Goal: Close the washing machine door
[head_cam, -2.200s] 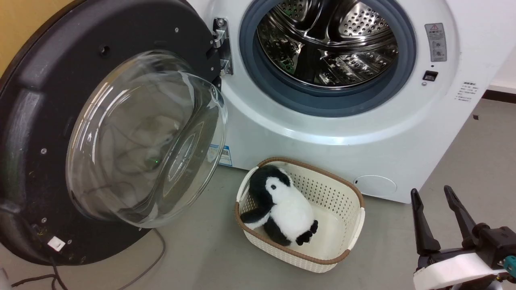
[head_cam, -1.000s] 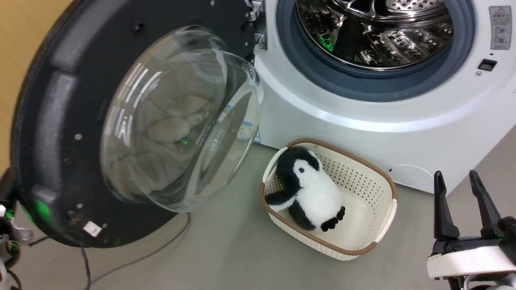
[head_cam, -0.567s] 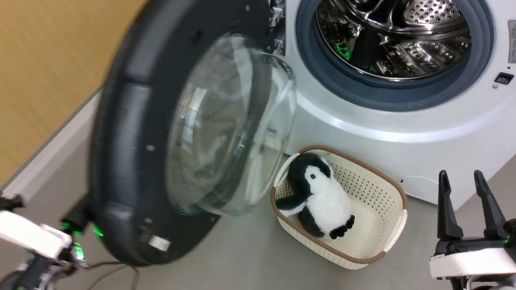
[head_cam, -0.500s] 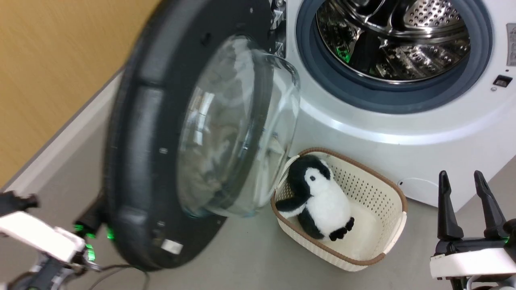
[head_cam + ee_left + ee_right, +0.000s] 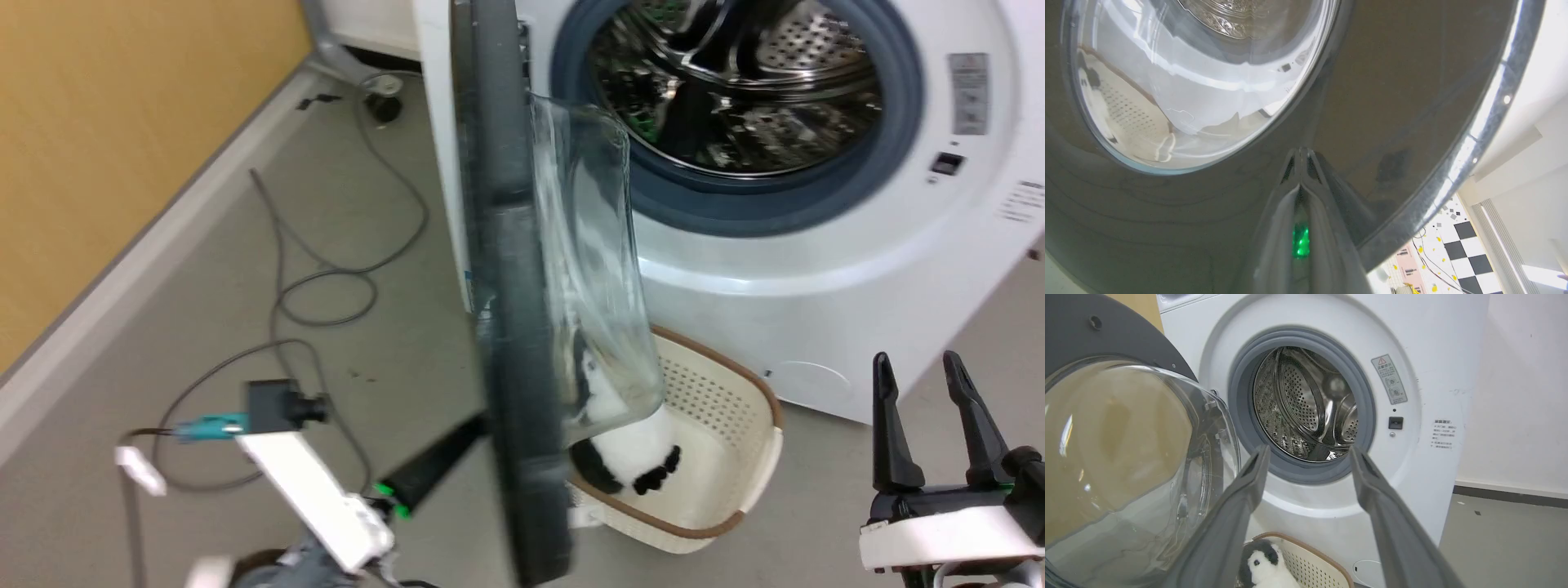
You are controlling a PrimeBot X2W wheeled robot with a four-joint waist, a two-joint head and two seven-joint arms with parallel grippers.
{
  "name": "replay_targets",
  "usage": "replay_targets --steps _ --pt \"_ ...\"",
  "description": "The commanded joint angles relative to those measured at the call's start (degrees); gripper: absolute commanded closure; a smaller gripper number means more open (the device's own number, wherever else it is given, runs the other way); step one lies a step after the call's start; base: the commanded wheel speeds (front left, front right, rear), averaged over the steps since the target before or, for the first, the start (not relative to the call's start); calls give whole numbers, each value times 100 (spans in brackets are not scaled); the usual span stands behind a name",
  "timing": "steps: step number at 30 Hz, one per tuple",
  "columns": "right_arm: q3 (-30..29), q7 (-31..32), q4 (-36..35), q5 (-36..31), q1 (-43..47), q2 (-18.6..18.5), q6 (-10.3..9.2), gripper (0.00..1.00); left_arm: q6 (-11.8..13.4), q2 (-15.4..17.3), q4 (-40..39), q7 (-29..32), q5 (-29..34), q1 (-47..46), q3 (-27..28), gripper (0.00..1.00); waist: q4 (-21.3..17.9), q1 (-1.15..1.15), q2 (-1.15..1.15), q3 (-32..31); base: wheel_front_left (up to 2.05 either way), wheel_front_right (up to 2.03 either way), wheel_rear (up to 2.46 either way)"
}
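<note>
Door (image 5: pixel 514 327) on the washer (image 5: pixel 775 269), where's it at?

re: About half open. It's attached at the washer's left side and shows edge-on in the head cam, standing out from the front. Its glass (image 5: pixel 596 245) bulges toward the drum (image 5: pixel 735 90). The basket (image 5: pixel 767 425) sits on the floor just right of it, and you can see the penguin (image 5: pixel 629 449) partly through the glass.

And the grippers?

re: Left gripper (image 5: pixel 1300 161) has its fingers pinched together with nothing between them. The tips are touching the door's glossy outer face, on the dark rim beside the window. Right gripper (image 5: pixel 914 363) is spread wide, holding nothing, off to the basket's right and well apart from the door. A cable (image 5: pixel 326 294) loops on the floor left of the washer.
</note>
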Motion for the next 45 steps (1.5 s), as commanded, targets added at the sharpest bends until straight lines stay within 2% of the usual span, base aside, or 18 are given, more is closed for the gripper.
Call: replay_targets --steps 1,7,10,22,26,28,33,37,38,40,43,45 --pt "18 -25 16 -48 38 16 5 0 -31 -86 57 -88 -53 -80 -266 100 -194 0 0 -16 0 0 0" --pt "23 -25 -5 -101 22 16 5 0 -31 -173 290 -515 57 -305 -799 100 -556 0 0 34 0 0 0" --pt "24 -25 -22 -148 -21 16 5 0 -31 -155 465 -1067 312 -583 -1291 100 -876 0 0 108 0 0 0" --pt "-17 -25 15 -126 -52 16 5 0 -31 -165 1098 -2199 75 -1158 -2336 100 -1481 0 0 217 0 0 0" --pt "-2 -25 16 -120 -32 16 5 0 -31 34 1219 -2546 79 -1292 -2606 100 -1537 0 0 168 0 0 0" --pt "24 -25 0 -98 -8 16 5 0 -31 235 1348 -2868 298 -1362 -2705 100 -1533 0 0 112 0 0 0" --pt "74 -25 -26 -54 34 16 5 0 -31 852 1792 -3930 1299 -1575 -3128 100 -1484 0 0 -53 0 0 0" --pt "51 -25 -111 -96 62 16 5 0 -29 1193 2346 -4703 1972 -1718 -3189 100 -1396 0 0 -182 0 0 0" --pt "61 -25 -135 -124 67 16 5 0 37 1288 2459 -4852 2197 -1768 -3173 100 -1373 0 0 -209 0 0 0" --pt "63 -25 -187 -176 79 16 5 0 357 1469 2611 -5072 2719 -1881 -3100 100 -1318 0 0 -256 0 0 0" --pt "32 -25 -271 -257 83 16 5 0 1037 1675 2591 -5220 3523 -1965 -2843 100 -1244 0 0 -304 0 0 0" --pt "-22 -25 -351 -311 46 16 5 0 1512 1742 2316 -5237 4003 -1953 -2447 100 -1190 0 0 -318 0 0 0"
